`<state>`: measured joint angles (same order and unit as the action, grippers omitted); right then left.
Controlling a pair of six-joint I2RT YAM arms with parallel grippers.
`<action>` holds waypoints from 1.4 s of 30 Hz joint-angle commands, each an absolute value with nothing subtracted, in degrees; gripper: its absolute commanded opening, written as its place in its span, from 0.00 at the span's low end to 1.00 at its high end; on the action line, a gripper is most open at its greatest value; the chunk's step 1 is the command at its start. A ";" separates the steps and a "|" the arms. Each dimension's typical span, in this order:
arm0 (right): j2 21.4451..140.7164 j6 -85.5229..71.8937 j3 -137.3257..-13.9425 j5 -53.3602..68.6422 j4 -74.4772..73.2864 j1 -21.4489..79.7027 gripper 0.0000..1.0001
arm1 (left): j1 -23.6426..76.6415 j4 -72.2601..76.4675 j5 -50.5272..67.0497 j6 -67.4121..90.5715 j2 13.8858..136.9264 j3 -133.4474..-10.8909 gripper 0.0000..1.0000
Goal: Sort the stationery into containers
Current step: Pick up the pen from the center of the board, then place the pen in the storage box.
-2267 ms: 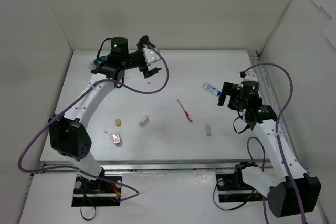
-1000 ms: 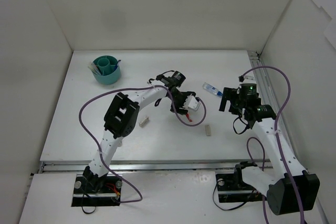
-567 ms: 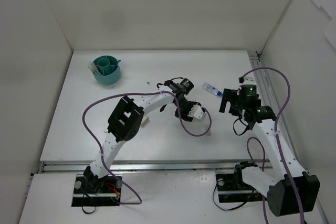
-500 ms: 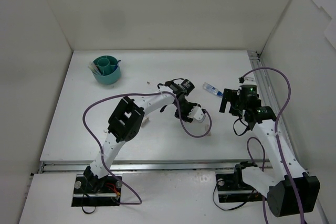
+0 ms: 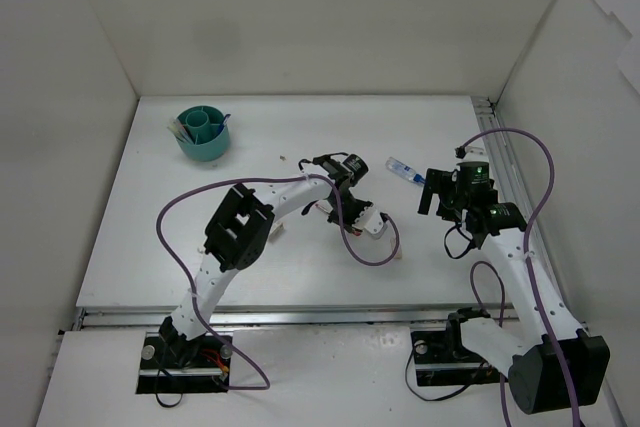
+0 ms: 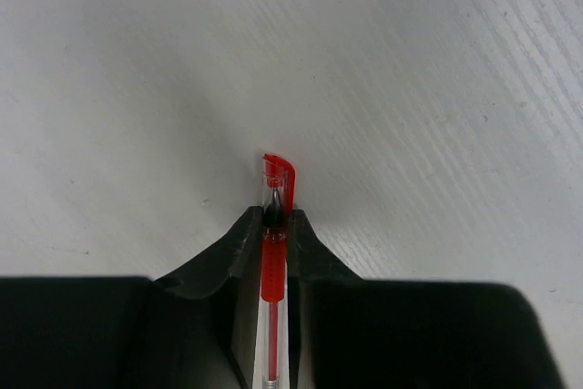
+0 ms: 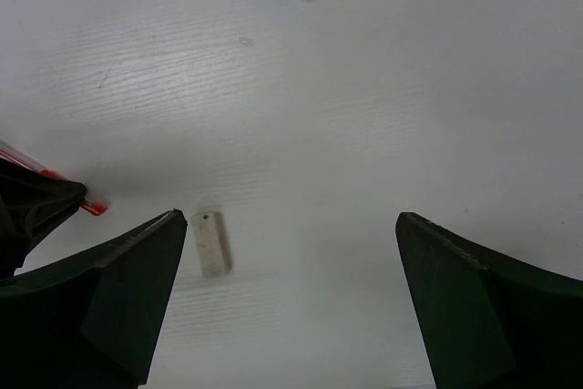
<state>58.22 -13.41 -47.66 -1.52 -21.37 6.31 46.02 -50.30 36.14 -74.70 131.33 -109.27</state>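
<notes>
Observed from the near edge of the table (image 5: 150, 237), both arms were bolted at their bases and reached away over the white surface.

Among the nearer loose items was a small beige eraser block (image 7: 210, 241). It lay flat on the table, just beside the left arm's working point and untouched by either arm.

Mid-table, the left gripper (image 6: 274, 221) was clamped on a red pen (image 6: 277, 173). The black fingers (image 6: 239, 241) pressed the clear barrel from both sides. The red capped end stuck out just beyond the fingertips and pointed level along the table. From the wrist view I could not tell whether the cap touched the surface or hung just above it.

To the right, at about the same depth, the right gripper (image 7: 290, 225) hung above the table with its fingers (image 7: 127, 280) spread wide and nothing between them. The eraser block lay below it, toward its left finger.

A little farther back lay the blue-white tube (image 5: 402, 168), flat on the table, near the right gripper but apart from it.

Farthest away, at the back left and well apart from both grippers, stood the round teal cup (image 5: 205, 134), upright. It had an inner cylinder at its centre. Pale items showed at its left rim, too small to identify.
</notes>
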 commanded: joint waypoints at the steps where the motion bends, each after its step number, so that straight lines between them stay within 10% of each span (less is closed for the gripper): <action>1: 57.22 -13.18 -47.99 -3.08 -20.21 5.98 0.98 | 45.97 -51.86 35.07 -74.80 129.29 -107.84 0.00; 20: 52.38 -13.45 -47.90 -1.85 -20.21 6.06 0.98 | 31.65 -24.23 55.46 -42.50 115.94 -109.81 0.00; 28: 52.56 -13.36 -48.43 -2.72 -19.86 5.80 0.98 | 13.31 21.63 50.38 -11.89 100.82 -88.54 0.00; 42: 55.28 -13.80 -50.45 -5.54 -19.60 5.80 0.98 | -0.44 44.73 38.92 1.64 105.11 -84.19 0.00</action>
